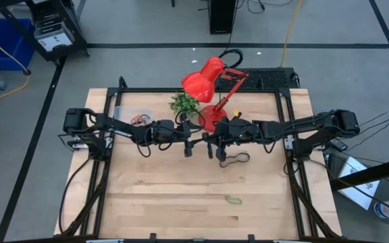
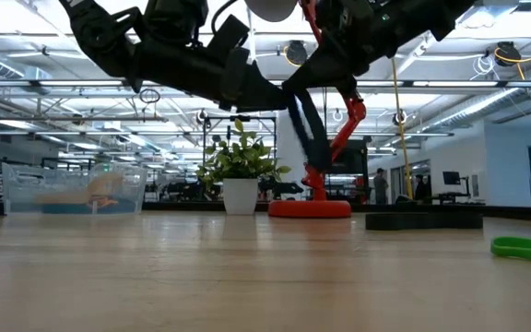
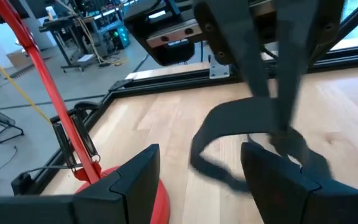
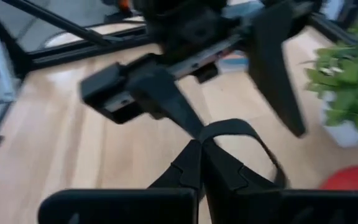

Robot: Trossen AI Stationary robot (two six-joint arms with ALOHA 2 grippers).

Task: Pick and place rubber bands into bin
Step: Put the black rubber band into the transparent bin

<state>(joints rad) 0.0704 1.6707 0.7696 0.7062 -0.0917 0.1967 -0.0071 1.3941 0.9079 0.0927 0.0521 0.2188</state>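
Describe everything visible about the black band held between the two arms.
The black band is a wide, flat loop of matte rubbery material. The right tool is shut on one end of it, above the table's middle. The loop bulges open beyond the pinch and sags a little. The left tool is open, with one finger reaching into or beside the loop; which cannot be told. The band hangs clear of the wood.
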